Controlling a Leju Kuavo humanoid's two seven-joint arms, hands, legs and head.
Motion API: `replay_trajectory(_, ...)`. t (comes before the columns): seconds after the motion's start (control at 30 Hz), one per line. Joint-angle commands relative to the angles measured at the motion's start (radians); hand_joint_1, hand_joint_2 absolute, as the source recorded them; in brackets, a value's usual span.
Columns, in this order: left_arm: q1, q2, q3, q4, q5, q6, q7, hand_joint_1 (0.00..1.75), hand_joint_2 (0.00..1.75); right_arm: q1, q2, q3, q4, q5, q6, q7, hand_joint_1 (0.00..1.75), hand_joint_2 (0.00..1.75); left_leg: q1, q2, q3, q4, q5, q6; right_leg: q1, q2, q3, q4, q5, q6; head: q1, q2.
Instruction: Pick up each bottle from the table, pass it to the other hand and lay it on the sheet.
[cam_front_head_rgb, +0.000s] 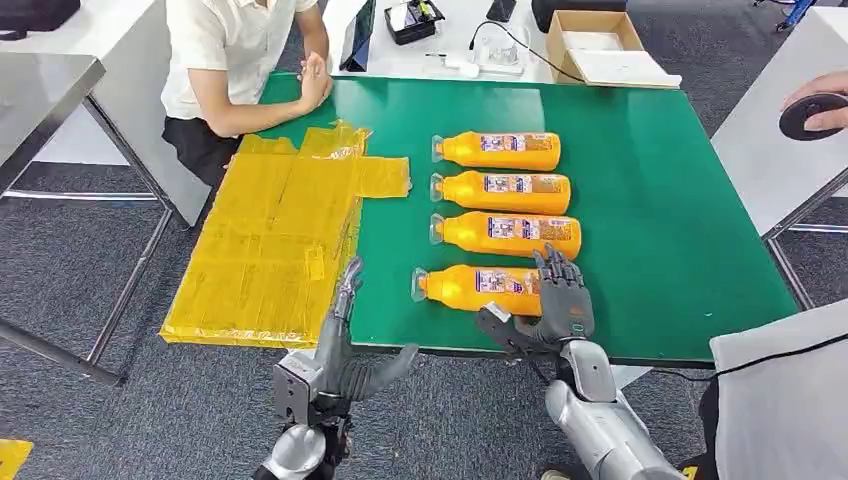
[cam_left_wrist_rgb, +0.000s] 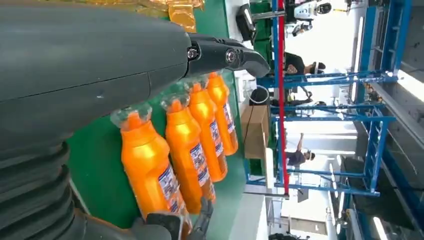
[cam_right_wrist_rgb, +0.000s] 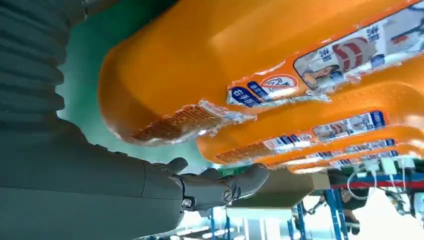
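Several orange bottles lie side by side on the green table, caps toward the yellow sheet. My right hand is at the base of the nearest bottle, fingers spread over it and thumb below it at the table's front edge, not closed on it. In the right wrist view that bottle looms close, with a gap to the thumb. My left hand stands open at the front edge, between the sheet and the nearest bottle's cap, holding nothing. The left wrist view shows the bottle row beyond it.
A person sits at the table's far left corner with a hand on the edge beside the sheet. A cardboard box and small items lie on the white table behind. Another person's hand holds a dark object at right.
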Motion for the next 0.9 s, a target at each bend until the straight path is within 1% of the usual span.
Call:
replay_trajectory(0.03,-0.001,0.04,0.042,-0.032,0.013,-0.002,0.01,0.0,1.75,-0.069,0.0,-0.011,0.173,-0.044,0.152,0.026,0.0,1.75,0.0,0.003,0.007,-0.001,-0.003,-0.002,0.0,0.002,0.006,0.0,-0.002,-0.003,0.0,0.0)
replay_trajectory(0.1,-0.009,0.035,0.045,-0.014,0.008,0.001,0.017,0.0,1.75,-0.078,-0.003,-0.003,0.201,-0.037,0.213,0.043,0.0,1.75,0.0,0.003,0.012,-0.001,-0.005,-0.002,0.001,0.002,0.01,0.0,-0.004,-0.004,0.0,0.0)
replay_trajectory(0.13,-0.012,0.031,0.048,-0.006,0.011,-0.001,0.017,0.0,1.75,-0.081,-0.005,-0.003,0.208,-0.036,0.225,0.046,0.0,1.75,0.0,0.001,0.005,-0.001,-0.001,-0.001,0.0,0.0,0.004,-0.001,-0.001,-0.001,0.0,0.0)
replay_trajectory(0.2,-0.016,0.028,0.049,0.0,0.017,-0.007,0.014,0.0,1.75,-0.093,-0.002,-0.004,0.222,-0.04,0.267,0.051,0.0,1.75,0.0,0.001,0.01,-0.002,-0.002,-0.001,0.0,0.0,0.009,-0.002,-0.002,-0.003,0.0,0.0)
replay_trajectory(0.23,-0.017,0.027,0.049,-0.001,0.017,-0.007,0.014,0.0,1.75,-0.095,-0.002,-0.004,0.222,-0.04,0.269,0.051,0.0,1.75,0.0,0.001,0.007,-0.001,-0.001,-0.001,0.0,0.0,0.007,-0.002,-0.001,-0.002,0.0,0.0)
replay_trajectory(0.27,-0.017,0.027,0.049,-0.001,0.017,-0.007,0.014,0.0,1.75,-0.095,-0.002,-0.004,0.222,-0.04,0.269,0.051,0.0,1.75,0.0,0.001,0.01,-0.002,-0.001,-0.001,0.0,0.0,0.009,-0.002,-0.001,-0.002,0.0,0.0)
replay_trajectory(0.3,-0.019,0.027,0.048,0.0,0.017,-0.008,0.014,0.0,1.75,-0.1,-0.003,0.001,0.225,-0.036,0.282,0.057,0.4,1.75,0.001,0.002,0.011,-0.001,-0.001,-0.001,0.001,0.0,0.01,-0.002,-0.001,-0.002,0.0,0.0)
replay_trajectory(0.33,-0.019,0.027,0.048,0.0,0.017,-0.008,0.014,0.0,1.75,-0.1,-0.003,0.001,0.225,-0.036,0.282,0.057,1.43,1.75,0.001,0.002,0.013,-0.002,-0.001,-0.001,0.001,0.0,0.012,-0.002,-0.001,-0.002,0.0,0.0)
replay_trajectory(0.37,-0.019,0.025,0.052,-0.004,0.02,-0.002,0.004,0.0,1.75,-0.105,-0.005,0.014,0.23,-0.023,0.301,0.064,1.62,1.75,0.0,0.002,0.014,-0.001,-0.001,-0.001,0.001,0.0,0.012,-0.002,-0.001,-0.002,0.0,0.0)
replay_trajectory(0.4,-0.02,0.023,0.053,-0.012,-0.008,0.046,-0.04,0.0,1.75,-0.11,-0.007,0.012,0.235,-0.029,0.327,0.061,1.73,1.75,0.001,0.002,0.015,-0.001,-0.001,-0.001,0.001,-0.001,0.013,-0.002,-0.001,-0.003,0.0,0.0)
replay_trajectory(0.47,-0.02,0.026,0.047,-0.037,0.002,0.046,-0.053,0.0,1.75,-0.123,-0.012,0.016,0.244,-0.026,0.346,0.061,1.75,1.75,0.0,0.002,0.015,0.0,-0.001,-0.001,0.0,0.0,0.013,-0.002,0.0,-0.002,0.0,0.0)
replay_trajectory(0.5,-0.015,0.026,0.051,-0.053,0.035,0.02,-0.036,0.0,1.75,-0.128,-0.013,0.018,0.249,-0.023,0.351,0.064,1.75,1.75,0.0,0.002,0.014,-0.001,0.0,-0.001,0.001,0.0,0.012,-0.002,0.0,-0.003,0.0,0.0)
replay_trajectory(0.57,-0.015,0.029,0.056,-0.055,0.048,0.017,-0.026,0.0,1.75,-0.13,-0.018,0.015,0.254,-0.03,0.367,0.058,1.75,1.75,0.001,0.001,0.015,-0.001,0.0,-0.001,0.001,-0.001,0.013,-0.002,0.001,-0.003,0.0,0.0)
replay_trajectory(0.77,-0.019,0.023,0.064,-0.008,0.073,0.0,-0.009,0.0,1.75,-0.102,-0.014,-0.079,0.23,-0.181,0.454,-0.072,1.75,1.75,0.001,0.0,0.02,-0.002,0.001,0.0,0.001,-0.002,0.018,-0.004,0.0,-0.003,0.0,0.0)
replay_trajectory(0.83,-0.018,0.023,0.063,-0.006,0.074,-0.001,-0.009,0.0,1.75,-0.094,-0.01,-0.082,0.22,-0.194,0.445,-0.085,1.75,1.75,0.001,0.0,0.021,-0.003,0.001,0.0,0.001,-0.002,0.02,-0.004,0.0,-0.003,0.0,0.0)
replay_trajectory(0.9,-0.011,0.025,0.062,-0.014,0.076,-0.003,-0.009,0.0,1.75,-0.073,0.001,-0.1,0.194,-0.233,0.401,-0.137,1.75,1.75,0.001,0.002,0.021,-0.002,0.0,0.0,0.001,0.0,0.019,-0.003,0.001,-0.003,0.0,0.0)
